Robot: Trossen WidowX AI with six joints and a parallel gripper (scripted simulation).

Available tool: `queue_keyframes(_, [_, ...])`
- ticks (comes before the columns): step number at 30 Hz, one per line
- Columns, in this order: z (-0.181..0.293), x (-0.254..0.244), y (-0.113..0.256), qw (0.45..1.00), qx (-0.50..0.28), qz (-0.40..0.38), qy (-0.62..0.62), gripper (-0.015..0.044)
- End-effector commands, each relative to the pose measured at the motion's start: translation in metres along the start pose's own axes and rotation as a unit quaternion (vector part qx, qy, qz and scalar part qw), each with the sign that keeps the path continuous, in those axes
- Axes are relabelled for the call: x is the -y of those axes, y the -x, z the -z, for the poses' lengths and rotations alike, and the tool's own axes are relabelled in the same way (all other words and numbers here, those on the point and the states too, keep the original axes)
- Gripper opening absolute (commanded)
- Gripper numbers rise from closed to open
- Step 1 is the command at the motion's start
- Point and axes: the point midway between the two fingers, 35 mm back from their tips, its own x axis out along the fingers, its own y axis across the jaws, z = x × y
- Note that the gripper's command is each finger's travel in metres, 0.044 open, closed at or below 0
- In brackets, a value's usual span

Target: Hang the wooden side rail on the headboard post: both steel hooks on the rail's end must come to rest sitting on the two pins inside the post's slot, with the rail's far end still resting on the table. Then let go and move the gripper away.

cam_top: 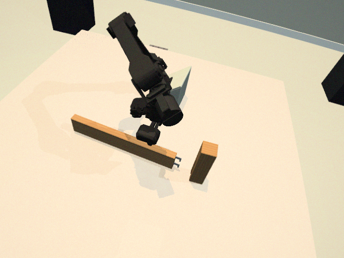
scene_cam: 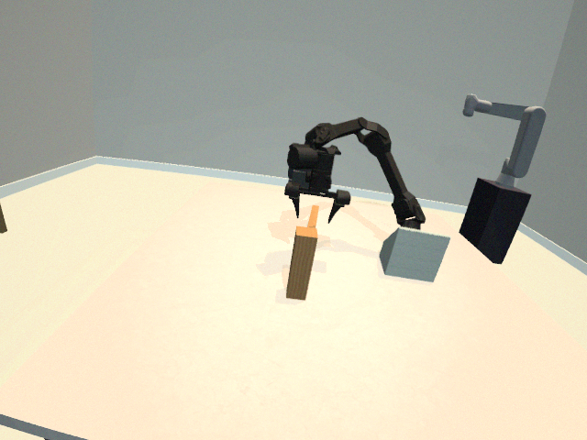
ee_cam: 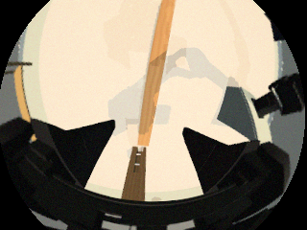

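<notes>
The wooden side rail (cam_top: 122, 141) (scene_cam: 314, 215) (ee_cam: 152, 86) lies along the table on its narrow edge. Two steel hooks (cam_top: 178, 158) stick out of its near end toward the headboard post (cam_top: 203, 165) (scene_cam: 302, 265) (ee_cam: 133, 179), across a gap. The post stands upright. Its slot and pins show small in the wrist view. My gripper (scene_cam: 313, 220) (ee_cam: 150, 126) is wide open and empty, above the rail toward its hook end, fingers pointing down on either side of the rail's line. In the top view its fingertips are mostly hidden.
A grey-blue block (cam_top: 180, 91) (scene_cam: 416, 256) (ee_cam: 235, 112) with sloping faces stands under my arm's base. Beyond the table, a grey arm (scene_cam: 526, 142) stands on a black pedestal (scene_cam: 495, 220).
</notes>
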Motion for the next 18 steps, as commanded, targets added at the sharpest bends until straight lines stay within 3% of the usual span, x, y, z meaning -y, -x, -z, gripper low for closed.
queue_keyframes(1, [-0.002, -0.002, 0.003, 1.0, 0.008, -0.002, -0.023, 0.044])
queue_keyframes(4, [-0.002, -0.002, 0.001, 1.0, 0.008, -0.002, -0.023, 0.044])
queue_keyframes(8, [-0.002, -0.003, -0.03, 1.0, 0.008, -0.003, -0.023, 0.044])
queue_keyframes(18, [-0.003, -0.003, -0.047, 1.0, 0.009, -0.003, -0.023, 0.044])
